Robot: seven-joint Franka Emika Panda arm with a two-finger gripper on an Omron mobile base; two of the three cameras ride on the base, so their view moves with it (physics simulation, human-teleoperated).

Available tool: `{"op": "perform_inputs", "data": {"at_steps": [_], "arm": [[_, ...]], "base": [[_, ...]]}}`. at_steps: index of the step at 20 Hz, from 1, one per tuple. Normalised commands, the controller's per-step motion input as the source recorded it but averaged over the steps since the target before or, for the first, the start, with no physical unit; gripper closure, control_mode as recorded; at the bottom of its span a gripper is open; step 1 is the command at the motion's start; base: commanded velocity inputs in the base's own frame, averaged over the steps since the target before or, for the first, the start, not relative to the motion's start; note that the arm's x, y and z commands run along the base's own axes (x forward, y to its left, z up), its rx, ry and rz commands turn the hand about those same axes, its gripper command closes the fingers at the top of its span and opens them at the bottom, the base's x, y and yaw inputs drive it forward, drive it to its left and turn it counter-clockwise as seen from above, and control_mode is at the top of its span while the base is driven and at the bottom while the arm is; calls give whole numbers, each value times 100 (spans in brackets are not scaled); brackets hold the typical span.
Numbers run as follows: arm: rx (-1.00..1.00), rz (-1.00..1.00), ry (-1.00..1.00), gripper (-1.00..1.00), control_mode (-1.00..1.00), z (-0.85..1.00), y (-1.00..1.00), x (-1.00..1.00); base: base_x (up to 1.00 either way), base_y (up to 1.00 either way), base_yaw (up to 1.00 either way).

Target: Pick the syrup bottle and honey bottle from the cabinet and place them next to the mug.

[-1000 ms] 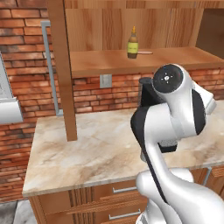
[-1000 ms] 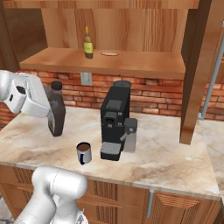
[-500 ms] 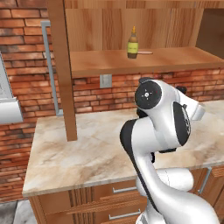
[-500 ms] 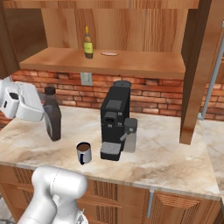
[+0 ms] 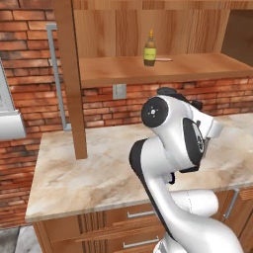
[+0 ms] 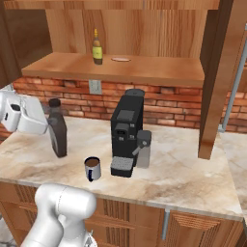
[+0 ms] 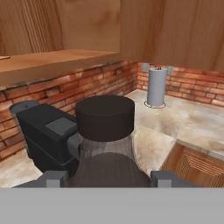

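Over the last second the syrup bottle [image 6: 57,129] had shifted a little leftward in the right base view, the hand travelling with it, and it now stood upright on or just above the counter [image 6: 183,178]; I could not tell whether its base touched the marble. The gripper [image 7: 105,178] sat at the bottle's left side in the right base view, its white body pressed up to the bottle's shoulder. In the hand view the black cap and dark shoulders rose directly between the two fingertips [image 7: 51,179], which stood partly apart on either flank of the bottle, closed in on it as far as its width allowed. The mug stood on the counter just to the right of the bottle and a little closer to the front edge, apart from it. Just right of the mug was the coffee machine [image 6: 126,132], its drip tray near the mug. Above, the honey bottle [image 6: 97,48] stood upright on the shelf of the cabinet [image 6: 120,70], with a small flat disc [image 6: 120,60] lying on the board to its right. An open cabinet door hung above the counter further right.
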Motion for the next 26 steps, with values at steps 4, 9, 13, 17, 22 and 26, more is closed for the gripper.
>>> {"op": "perform_inputs", "data": {"at_steps": [4, 9, 13, 17, 22, 26], "arm": [[-3, 0, 0, 100, -100, -39, 1, 8], [-3, 0, 0, 100, -100, -47, 13, 6], [-5, 0, 0, 100, -100, -23, 24, 0], [-5, 0, 0, 100, -100, -22, 31, 12], [-4, -2, 0, 100, -100, -14, 28, 31], [-2, -3, 0, 100, -100, -4, 25, 34]], "base": [[0, 0, 0], [0, 0, 0], [0, 0, 0], [0, 0, 0], [0, 0, 0], [0, 0, 0]]}}
